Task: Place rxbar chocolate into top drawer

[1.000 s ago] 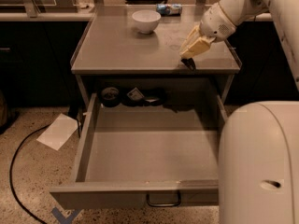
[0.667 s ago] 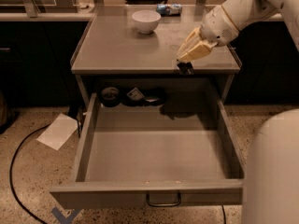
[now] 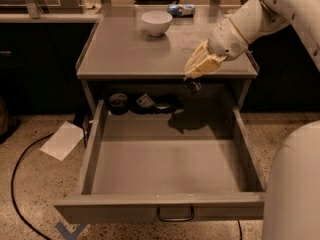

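**Bar dangling at the drawer's back edge**

The pale two-finger tool (image 3: 192,76) hangs at the front lip of the grey metal bench (image 3: 130,54). It is pinched narrow on the small black-wrapped rxbar chocolate (image 3: 193,86), which dangles just below its tips. Beneath and forward of the tool, the wide grey top drawer (image 3: 165,166) stands open. We judge the hold slight: the bar could slip early, or drop far back among the black tape roll (image 3: 118,103) and clutter down-left of the tool. We can read no writing on the wrapper.
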`<state>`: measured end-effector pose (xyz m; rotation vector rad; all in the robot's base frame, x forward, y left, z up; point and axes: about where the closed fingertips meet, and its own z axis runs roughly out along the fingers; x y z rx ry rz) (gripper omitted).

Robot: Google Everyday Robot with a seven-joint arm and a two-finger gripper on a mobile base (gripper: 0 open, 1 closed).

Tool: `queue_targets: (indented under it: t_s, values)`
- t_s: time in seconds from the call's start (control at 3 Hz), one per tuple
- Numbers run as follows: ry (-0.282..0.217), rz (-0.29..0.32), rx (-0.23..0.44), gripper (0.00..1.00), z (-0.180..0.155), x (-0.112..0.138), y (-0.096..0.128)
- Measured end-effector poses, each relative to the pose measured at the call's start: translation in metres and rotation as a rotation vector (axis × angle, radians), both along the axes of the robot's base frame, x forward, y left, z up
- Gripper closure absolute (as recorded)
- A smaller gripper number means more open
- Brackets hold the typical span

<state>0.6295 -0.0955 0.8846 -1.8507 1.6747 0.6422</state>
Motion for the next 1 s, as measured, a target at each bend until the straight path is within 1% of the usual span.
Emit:
queue_targets:
  t_s: [0.33, 0.67, 1.0]
  values:
    - [0.022, 0.005, 0.054, 1.00, -0.011, -0.010, 0.012]
    - [0.011, -0.017, 0.094, 1.00, -0.021, -0.034, 0.024]
    - [0.054, -0.049, 0.068, 1.00, -0.064, -0.060, 0.036]
